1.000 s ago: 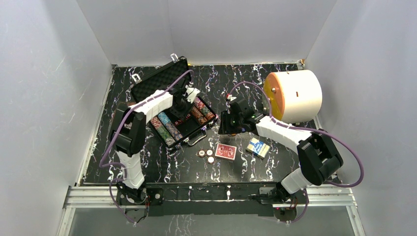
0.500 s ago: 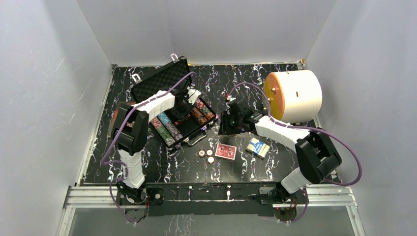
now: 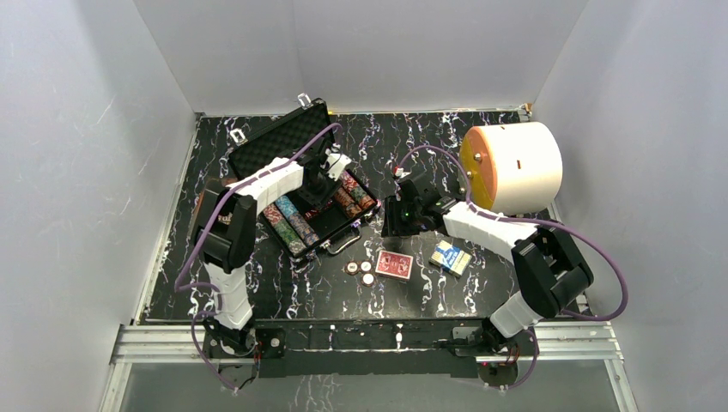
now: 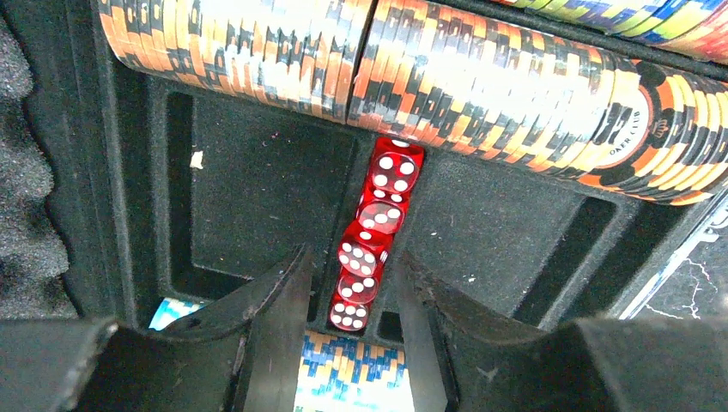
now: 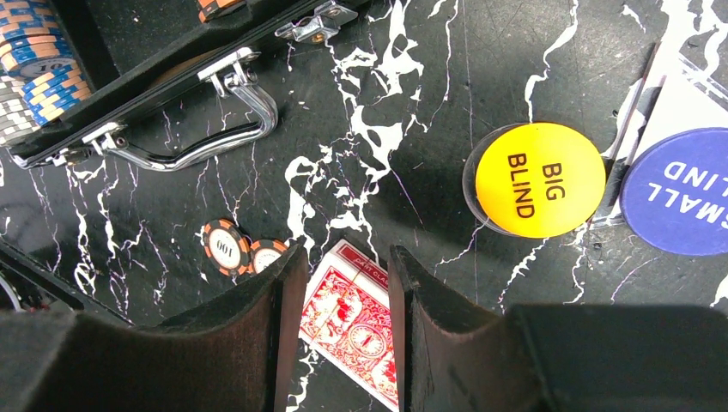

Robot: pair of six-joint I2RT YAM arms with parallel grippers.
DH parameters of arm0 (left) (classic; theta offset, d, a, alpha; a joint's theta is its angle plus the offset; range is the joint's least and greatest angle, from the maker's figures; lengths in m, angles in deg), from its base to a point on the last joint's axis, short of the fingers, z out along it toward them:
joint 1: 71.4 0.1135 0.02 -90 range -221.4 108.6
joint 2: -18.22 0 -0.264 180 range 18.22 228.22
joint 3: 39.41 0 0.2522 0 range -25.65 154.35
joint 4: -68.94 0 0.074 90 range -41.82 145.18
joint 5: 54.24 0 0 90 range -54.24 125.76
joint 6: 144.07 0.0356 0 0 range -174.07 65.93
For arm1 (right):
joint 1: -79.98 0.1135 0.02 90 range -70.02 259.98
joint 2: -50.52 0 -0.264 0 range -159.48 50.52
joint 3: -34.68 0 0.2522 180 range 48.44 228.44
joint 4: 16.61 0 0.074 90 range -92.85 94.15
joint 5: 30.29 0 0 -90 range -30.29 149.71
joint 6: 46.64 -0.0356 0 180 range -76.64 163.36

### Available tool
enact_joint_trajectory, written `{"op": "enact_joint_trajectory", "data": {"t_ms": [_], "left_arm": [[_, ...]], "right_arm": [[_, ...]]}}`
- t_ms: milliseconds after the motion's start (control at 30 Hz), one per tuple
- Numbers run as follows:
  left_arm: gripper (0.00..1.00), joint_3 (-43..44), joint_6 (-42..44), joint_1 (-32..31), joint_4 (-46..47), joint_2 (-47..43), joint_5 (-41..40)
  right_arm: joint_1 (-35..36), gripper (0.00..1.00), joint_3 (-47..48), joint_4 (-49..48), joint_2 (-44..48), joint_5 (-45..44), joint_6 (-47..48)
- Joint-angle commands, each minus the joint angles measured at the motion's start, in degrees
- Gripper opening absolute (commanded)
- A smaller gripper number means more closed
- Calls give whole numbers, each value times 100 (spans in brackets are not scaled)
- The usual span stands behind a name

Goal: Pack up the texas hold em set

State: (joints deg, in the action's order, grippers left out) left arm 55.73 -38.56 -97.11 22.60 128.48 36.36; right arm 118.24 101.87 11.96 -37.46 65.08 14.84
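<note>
The black case (image 3: 276,142) lies open at the left, with rows of poker chips (image 3: 292,221) in its tray. My left gripper (image 3: 319,190) is down inside it. In the left wrist view several red dice (image 4: 378,215) lie in a line in the narrow middle slot below orange chips (image 4: 481,86). The left gripper (image 4: 350,266) stands open astride the nearest die, gripping nothing. My right gripper (image 3: 397,219) hovers open beside the case. Between its fingers the red deck (image 5: 360,318) shows on the table. The yellow BIG BLIND button (image 5: 540,180) and a blue button (image 5: 678,190) lie nearby.
A blue deck (image 3: 451,257) lies right of the red deck (image 3: 394,264), with loose chips (image 3: 359,271) on its left. The case's chrome handle (image 5: 202,142) faces the right gripper. A big white cylinder with an orange face (image 3: 515,167) stands at the back right.
The left gripper has stayed over the same spot in the case. The right arm's elbow has drifted slightly left. Decks and loose chips have not moved.
</note>
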Motion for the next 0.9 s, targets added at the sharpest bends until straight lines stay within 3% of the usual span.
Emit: {"op": "enact_joint_trajectory", "data": {"t_ms": [0, 433, 867], "left_arm": [[40, 127, 93, -28, -55, -432, 114], [33, 75, 85, -30, -29, -147, -172], [33, -27, 32, -65, 14, -86, -90]], "right_arm": [[-25, 48, 152, -180, -15, 52, 39], [-25, 48, 130, -189, -23, 52, 37], [-28, 48, 146, -180, -18, 15, 48]]}}
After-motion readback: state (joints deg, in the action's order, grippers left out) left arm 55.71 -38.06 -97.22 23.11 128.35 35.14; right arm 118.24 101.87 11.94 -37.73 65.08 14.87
